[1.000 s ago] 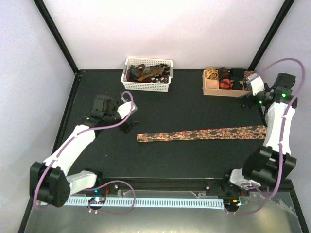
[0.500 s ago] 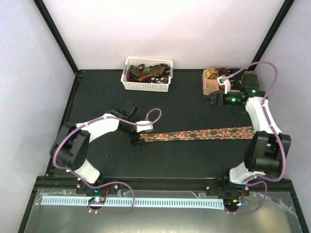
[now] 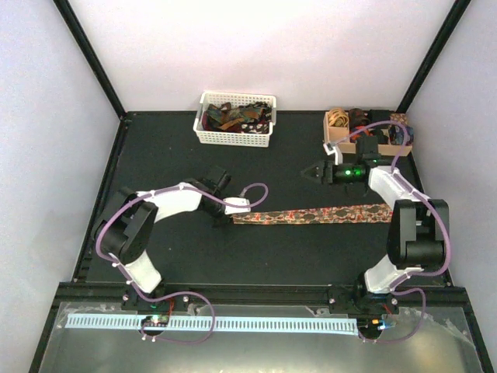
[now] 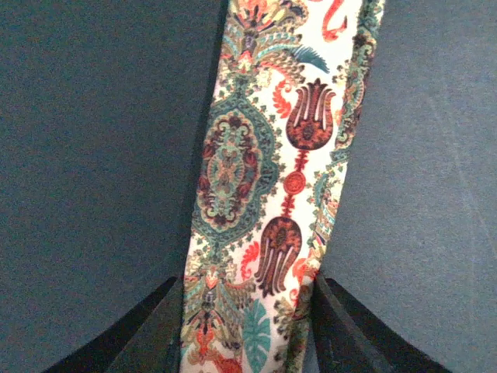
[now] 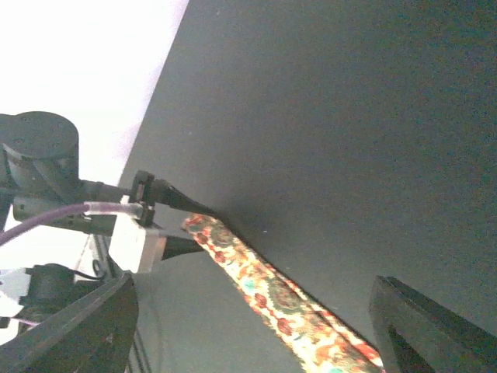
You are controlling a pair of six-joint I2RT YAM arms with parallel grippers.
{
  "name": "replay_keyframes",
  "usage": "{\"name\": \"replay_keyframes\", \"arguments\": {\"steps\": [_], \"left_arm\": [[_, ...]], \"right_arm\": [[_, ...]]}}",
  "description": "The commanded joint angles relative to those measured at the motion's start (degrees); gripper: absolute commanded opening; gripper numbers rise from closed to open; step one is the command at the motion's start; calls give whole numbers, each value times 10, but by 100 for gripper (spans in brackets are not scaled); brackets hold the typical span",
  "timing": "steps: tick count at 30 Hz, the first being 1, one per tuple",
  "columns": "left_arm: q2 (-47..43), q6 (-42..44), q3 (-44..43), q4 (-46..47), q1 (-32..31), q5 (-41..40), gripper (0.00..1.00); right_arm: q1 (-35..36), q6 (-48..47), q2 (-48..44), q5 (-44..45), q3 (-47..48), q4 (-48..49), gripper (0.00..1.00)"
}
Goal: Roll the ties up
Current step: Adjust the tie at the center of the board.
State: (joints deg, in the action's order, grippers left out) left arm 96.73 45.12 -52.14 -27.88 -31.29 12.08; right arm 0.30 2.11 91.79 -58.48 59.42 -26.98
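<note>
From above, the tie lies flat and straight across the middle of the table; the left gripper sits at its left end; the right gripper hangs behind it, apart. Left wrist: fingers flank the tie's edges, jaws half closed; whether they pinch it I cannot tell. Right wrist: jaws wide, holding nothing.

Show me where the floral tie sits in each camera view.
Top external: floral tie lies across the middle of the mat.
Left wrist: runs up the middle.
Right wrist: diagonal, lower centre.
Shared landmark: left gripper straddling one end.
</note>
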Motion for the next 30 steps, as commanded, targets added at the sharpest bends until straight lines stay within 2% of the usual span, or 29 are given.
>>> {"name": "replay_keyframes", "arguments": {"steps": [1,3,4,8,10,15,17,22,30], "left_arm": [[-17,17,14,28,-5,-52,41],[-25,18,20,33,-4,-57,38],[-31,16,23,33,-3,-50,41],[-64,-2,37,28,15,5,71],[-78,-5,48,30,32,25,76],[-92,-2,56,22,78,67,76],[-85,-1,50,15,82,66,75],[-65,-4,29,-12,82,72,71],[-41,8,10,-43,82,56,67]], "right_arm": [[37,67,-4,-10,-24,80,81],[55,88,-2,-14,-36,102,77],[66,96,-2,-13,-40,111,74],[126,120,10,4,-44,141,66],[163,127,27,10,-38,148,60],[242,158,86,18,-11,174,39],[269,177,108,19,2,192,30],[320,219,158,24,28,229,14],[355,229,239,37,46,241,2]]}}
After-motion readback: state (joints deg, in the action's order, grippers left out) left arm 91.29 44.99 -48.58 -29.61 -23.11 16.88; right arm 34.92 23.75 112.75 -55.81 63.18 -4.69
